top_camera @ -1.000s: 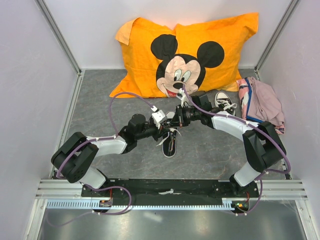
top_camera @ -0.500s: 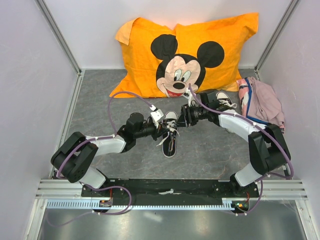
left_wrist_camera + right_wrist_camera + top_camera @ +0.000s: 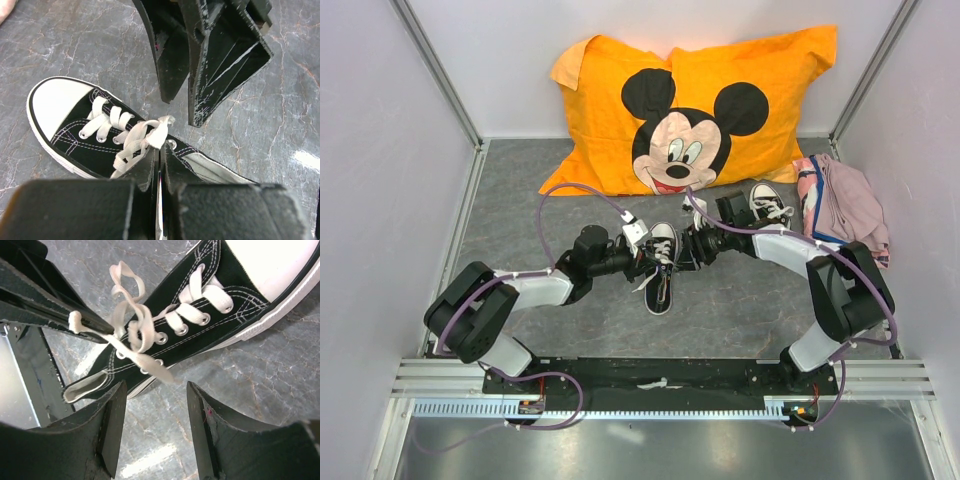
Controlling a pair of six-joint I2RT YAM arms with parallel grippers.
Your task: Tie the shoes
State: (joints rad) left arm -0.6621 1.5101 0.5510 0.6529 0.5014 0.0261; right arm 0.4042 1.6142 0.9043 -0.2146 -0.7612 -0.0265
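Grey marbled table (image 3: 510, 210): one shoe (image 3: 75, 135) lies centre, between the arms. The left gripper (image 3: 159, 157) pinches its lace (image 3: 131, 327); the right gripper (image 3: 155, 390) stands parted, empty. Knotting is in hand; the right likely must take the lace's loose end.

Pillow (image 3: 620, 90) behind shoe (image 3: 660, 287), free table (image 3: 510, 215) leftward

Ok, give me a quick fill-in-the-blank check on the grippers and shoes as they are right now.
1. The left gripper is ____ on the white lace of the centre shoe.
2. The right gripper has its jaws ____, gripping nothing.
3. The other shoe lies beside the cloth pile, near the ____ pillow.
Missing words: shut; open; orange.
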